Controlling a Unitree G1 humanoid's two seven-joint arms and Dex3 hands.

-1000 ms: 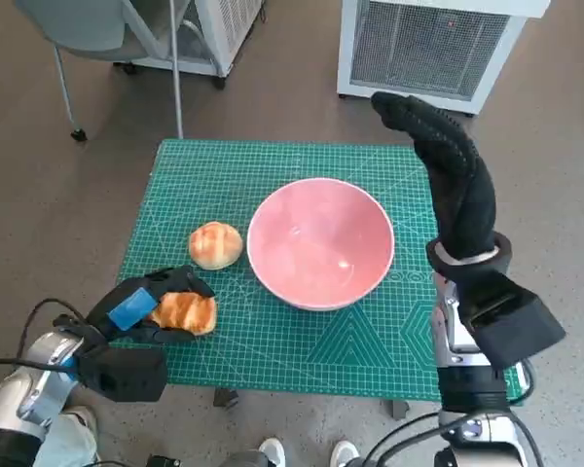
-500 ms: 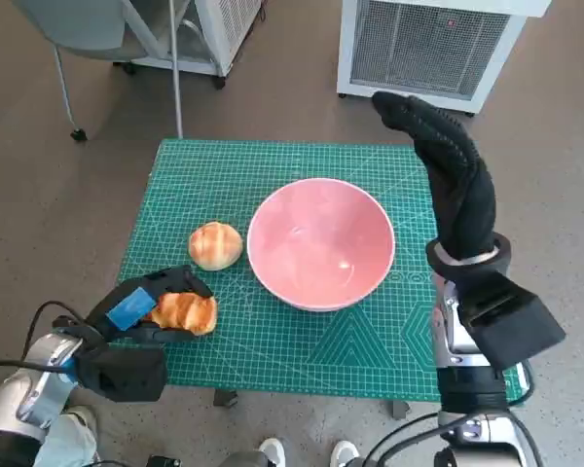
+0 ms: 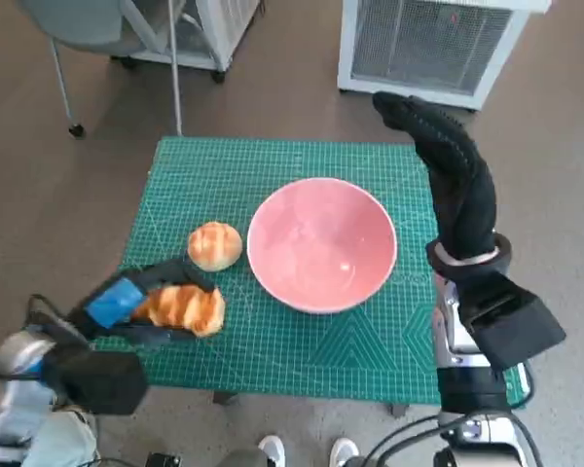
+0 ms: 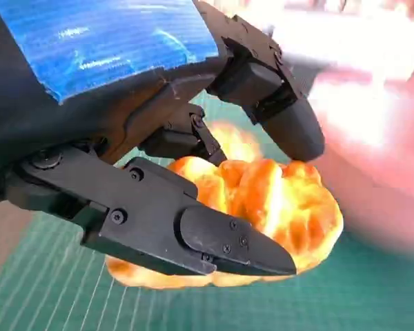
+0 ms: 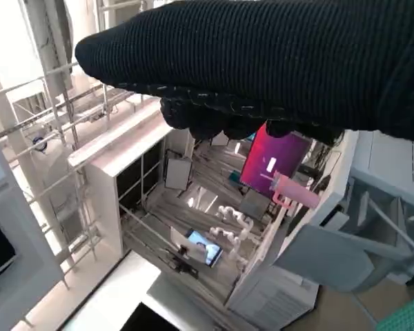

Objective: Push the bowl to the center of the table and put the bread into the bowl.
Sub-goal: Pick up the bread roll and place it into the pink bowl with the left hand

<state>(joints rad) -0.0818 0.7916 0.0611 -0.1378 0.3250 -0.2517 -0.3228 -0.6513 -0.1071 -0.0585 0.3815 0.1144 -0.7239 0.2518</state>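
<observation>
bread [image 4: 262,207] in the left hand [image 3: 127,304] fingers' [image 4: 214,241] clasp — clearest by the wrist; right hand [image 3: 448,175] raised, fingers loose

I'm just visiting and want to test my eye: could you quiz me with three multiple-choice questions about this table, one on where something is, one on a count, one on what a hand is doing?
1. Where is the round bun?
A. Inside the bowl
B. On the mat beside the bowl
C. On the floor

2. How many breads are there?
A. One
B. Two
C. Four

3. What is the left hand doing?
A. Gripping a bread
B. Pushing the bowl
C. Hanging empty

Answers: B, the round bun lies beside the pink bowl. B, bun plus striped bread. A, the left hand has its fingers around that bread.
</observation>
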